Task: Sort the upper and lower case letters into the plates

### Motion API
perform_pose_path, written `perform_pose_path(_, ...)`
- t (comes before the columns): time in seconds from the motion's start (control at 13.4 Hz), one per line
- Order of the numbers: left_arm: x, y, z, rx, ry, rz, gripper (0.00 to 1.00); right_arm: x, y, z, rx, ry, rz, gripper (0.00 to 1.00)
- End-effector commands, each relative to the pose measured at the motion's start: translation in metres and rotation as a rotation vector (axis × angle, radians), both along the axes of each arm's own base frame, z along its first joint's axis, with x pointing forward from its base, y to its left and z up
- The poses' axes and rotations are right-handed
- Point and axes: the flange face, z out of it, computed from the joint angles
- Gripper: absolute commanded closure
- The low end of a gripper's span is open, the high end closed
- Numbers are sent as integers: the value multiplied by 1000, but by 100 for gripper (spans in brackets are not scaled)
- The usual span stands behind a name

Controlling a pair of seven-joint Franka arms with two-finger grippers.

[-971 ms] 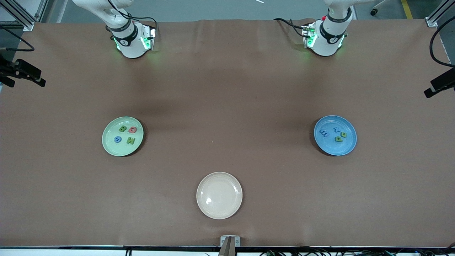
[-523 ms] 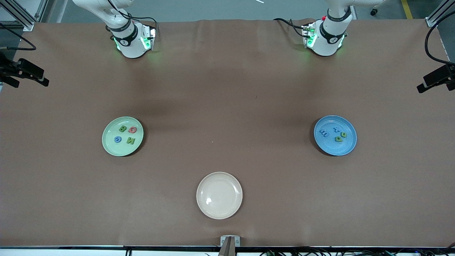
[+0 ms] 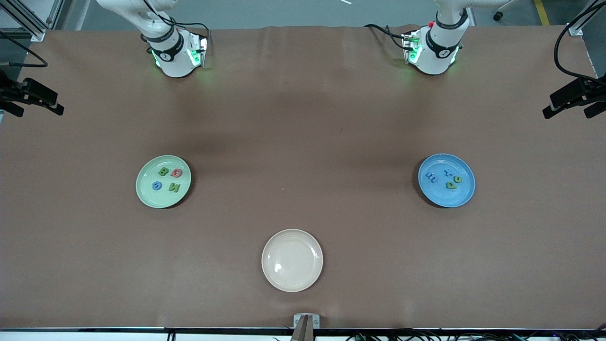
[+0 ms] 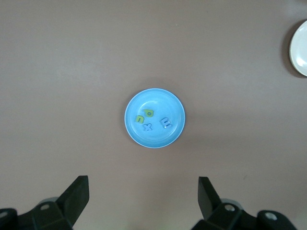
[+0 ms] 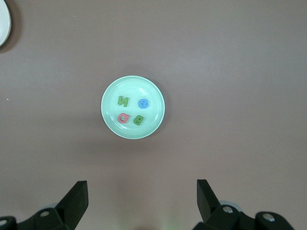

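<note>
Hands hang spread wide, high over their plates.

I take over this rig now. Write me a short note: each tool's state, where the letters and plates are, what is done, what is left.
Left tool: open, empty, high over the blue plate.
Right tool: open, empty, high over the green plate.
Green plate: four letters, toward the right arm's end.
Blue plate: four letters, toward the left arm's end.
Cream plate: holds no letters, nearest the front camera.
Done: all eight letters are in plates, none on the table.
Left: seemingly nothing; only check the sorting.
</note>
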Motion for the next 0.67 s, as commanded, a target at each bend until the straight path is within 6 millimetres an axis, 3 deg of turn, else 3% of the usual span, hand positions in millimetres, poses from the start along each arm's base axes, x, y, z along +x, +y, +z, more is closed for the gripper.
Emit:
perform_pose_path(0.0, -6, 1, 7, 25, -15, -24, 0, -5, 0, 1, -17, -9, 11, 0)
perform_pose_path(0.15, -7, 4, 10, 40, -24, -21, 0, -5, -1, 1, -15, -8, 7, 0)
perform_pose_path(0.22, -7, -9, 13, 47, -30, -44, 0, -6, -2, 1, -16, -6, 5, 0)
perform_pose_path(0.37, -3, -14, 10, 57, -36, -57, 0, -6, -1, 1, -14, -5, -7, 0)
perform_pose_path(0.6, -4, -10, 12, 58, -41, -49, 0, -6, -1, 1, -14, -1, -25, 0)
